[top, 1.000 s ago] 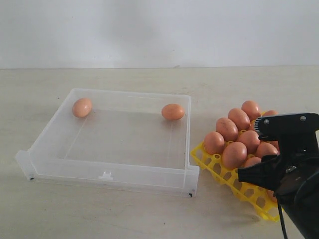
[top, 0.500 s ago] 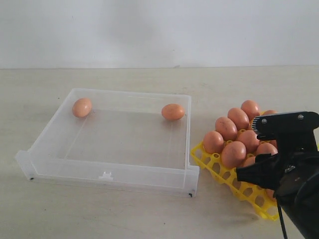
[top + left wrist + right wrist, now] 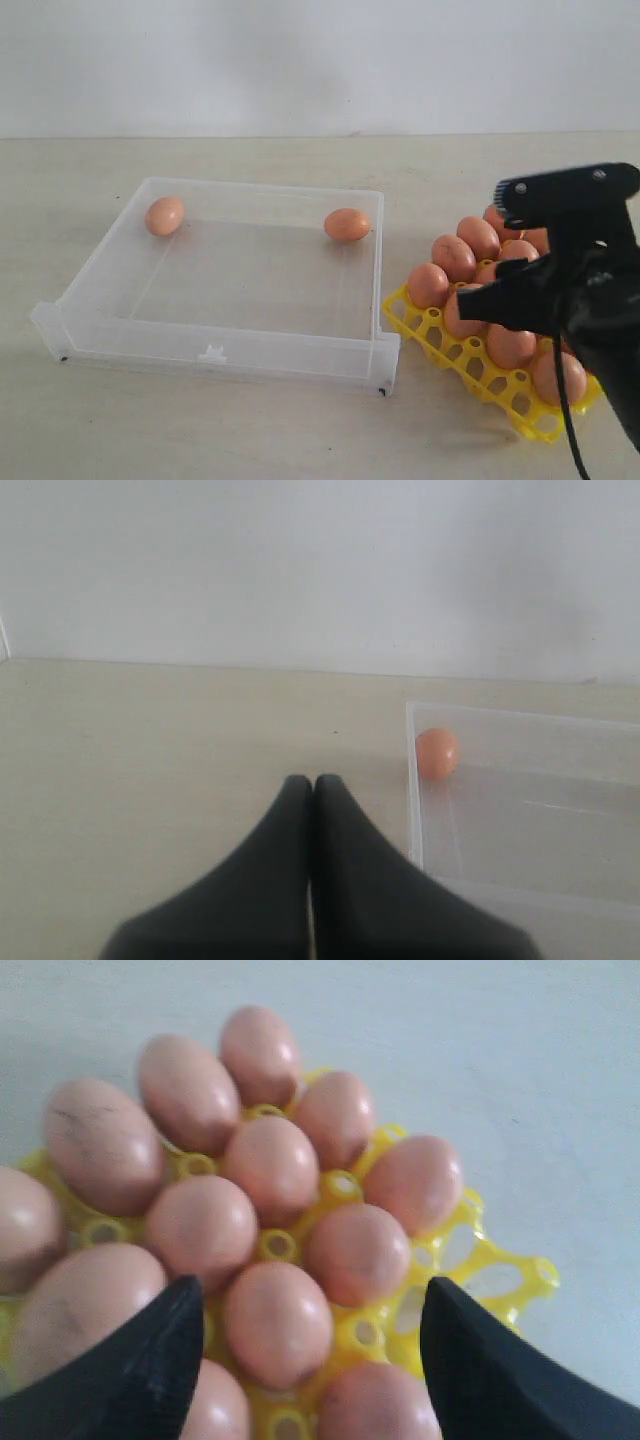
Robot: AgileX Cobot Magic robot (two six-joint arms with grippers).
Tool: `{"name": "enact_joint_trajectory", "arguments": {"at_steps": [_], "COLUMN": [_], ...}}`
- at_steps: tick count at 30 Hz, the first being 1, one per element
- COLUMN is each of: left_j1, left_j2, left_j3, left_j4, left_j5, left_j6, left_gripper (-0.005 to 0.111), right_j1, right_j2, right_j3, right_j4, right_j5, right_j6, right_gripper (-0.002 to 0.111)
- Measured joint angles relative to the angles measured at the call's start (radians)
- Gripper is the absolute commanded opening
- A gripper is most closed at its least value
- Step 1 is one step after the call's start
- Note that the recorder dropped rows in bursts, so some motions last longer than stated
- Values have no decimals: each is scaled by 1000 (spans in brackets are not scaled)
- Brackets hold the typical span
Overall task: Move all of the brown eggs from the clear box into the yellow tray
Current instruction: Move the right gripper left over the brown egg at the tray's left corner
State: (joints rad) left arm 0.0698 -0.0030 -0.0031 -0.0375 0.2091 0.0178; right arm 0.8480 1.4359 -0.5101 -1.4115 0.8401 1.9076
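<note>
The eggs [image 3: 277, 1165] are reddish-brown (one carries faint dark streaks), the tray [image 3: 440, 345] bright yellow, the box [image 3: 250, 280] clear, the surface [image 3: 300, 430] pale beige.

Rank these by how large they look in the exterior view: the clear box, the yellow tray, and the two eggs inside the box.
1. clear box, clearly largest.
2. yellow tray, although the right arm hides part of it.
3. left egg and right egg: they look alike, so no ranking between them.
</note>
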Motion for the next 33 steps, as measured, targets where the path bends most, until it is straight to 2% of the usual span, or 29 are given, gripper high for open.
{"name": "enact_joint_trajectory", "arguments": {"at_steps": [3, 5, 7, 9, 11, 14, 15, 20, 25, 33], "left_j1": [0, 0, 0, 0, 0, 0, 0, 0, 0, 0], "left_j2": [0, 0, 0, 0, 0, 0, 0, 0, 0, 0], "left_j3": [0, 0, 0, 0, 0, 0, 0, 0, 0, 0], "left_j4": [0, 0, 0, 0, 0, 0, 0, 0, 0, 0], "left_j5": [0, 0, 0, 0, 0, 0, 0, 0, 0, 0], "left_j6": [0, 0, 0, 0, 0, 0, 0, 0, 0, 0], "left_gripper": [-4, -4, -4, -4, -4, -4, -4, -4, -4, -4], "right_j1": [0, 2, 38, 70, 89, 115, 119, 117, 110, 68], "right_j2": [-6, 10, 88, 186, 297, 476, 557, 738, 833, 875], "right_j3": [-126, -259, -482, -653, -824, -1066, -1169, -1390, -1494, -1511], "right_j4": [47, 114, 175, 189, 194, 317, 427, 737, 871, 899], "right_j5": [-101, -193, -219, -229, -239, -212, -197, -137, -122, -167], "right_j6": [-187, -387, -677, -823, -880, -918, -921, -862, -683, -463], "right_gripper": [61, 61, 61, 61, 61, 61, 61, 61, 61, 61]}}
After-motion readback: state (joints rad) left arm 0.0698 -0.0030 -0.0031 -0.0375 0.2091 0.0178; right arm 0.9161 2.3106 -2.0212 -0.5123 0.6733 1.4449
